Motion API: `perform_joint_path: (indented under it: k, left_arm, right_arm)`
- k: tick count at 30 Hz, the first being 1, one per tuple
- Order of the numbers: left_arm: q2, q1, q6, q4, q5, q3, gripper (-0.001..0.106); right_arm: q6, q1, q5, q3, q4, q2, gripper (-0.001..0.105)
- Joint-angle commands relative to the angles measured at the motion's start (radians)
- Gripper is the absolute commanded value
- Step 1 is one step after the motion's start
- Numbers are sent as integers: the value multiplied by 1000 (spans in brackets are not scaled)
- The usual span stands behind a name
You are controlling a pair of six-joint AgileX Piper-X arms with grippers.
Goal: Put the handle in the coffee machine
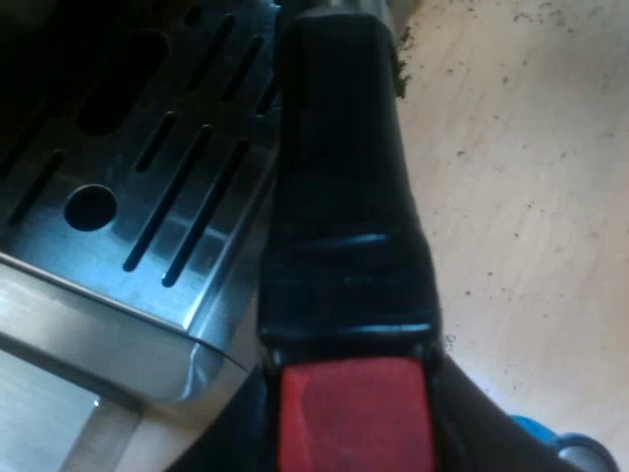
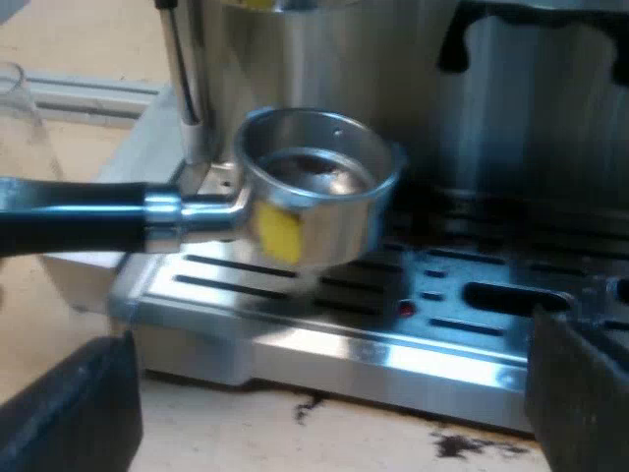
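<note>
Holder (image 2: 314,187): where is it now?

Off the counter (image 1: 511,147), over the drip tray (image 2: 442,334) near its outer edge, basket upright, before the espresso machine (image 2: 324,59).

Who has it?

Left gripper (image 1: 354,423) pinches the dark handle by its red end; right gripper (image 2: 324,393) hangs spread wide, holding nothing.

What's left?

Probably lifting, seating and twisting it; nothing is locked yet.

This looks like a coffee corner, in a home or a shop, I cannot tell. A shiny steel espresso machine (image 2: 295,59) stands on a pale wooden table (image 1: 511,197). Dark coffee crumbs (image 2: 454,445) lie by its drip tray (image 2: 344,339).
</note>
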Motion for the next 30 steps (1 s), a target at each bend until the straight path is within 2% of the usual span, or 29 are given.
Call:
perform_joint_path:
  k: [1,2,5,9,10,14,17,23,30]
  left_arm:
    - [12,5,7,-29,69,-11,0]
    - [20,13,7,-29,80,-11,0]
    - [41,54,7,-46,113,-11,0]
    - [62,114,7,-79,138,-11,0]
    - [71,127,17,-79,167,-11,0]
    - [112,129,61,-78,178,-11,0]
    - [136,129,63,-103,178,-11,0]
    - [158,126,63,-171,193,-11,0]
    - [180,126,70,-233,208,-11,0]
  right_arm:
    - [-44,-1,-3,-3,-80,13,81]
    - [-90,-1,23,-3,-117,27,81]
    - [-172,-1,57,-3,-211,75,77]
    - [-249,-1,69,-3,-333,140,65]
    - [-263,-1,79,-3,-380,163,63]
    - [-324,-12,132,-3,-525,239,63]
    - [-366,-21,154,-3,-616,285,63]
    - [-388,-60,217,-3,-742,352,63]
    - [-388,-106,190,-3,-809,375,63]
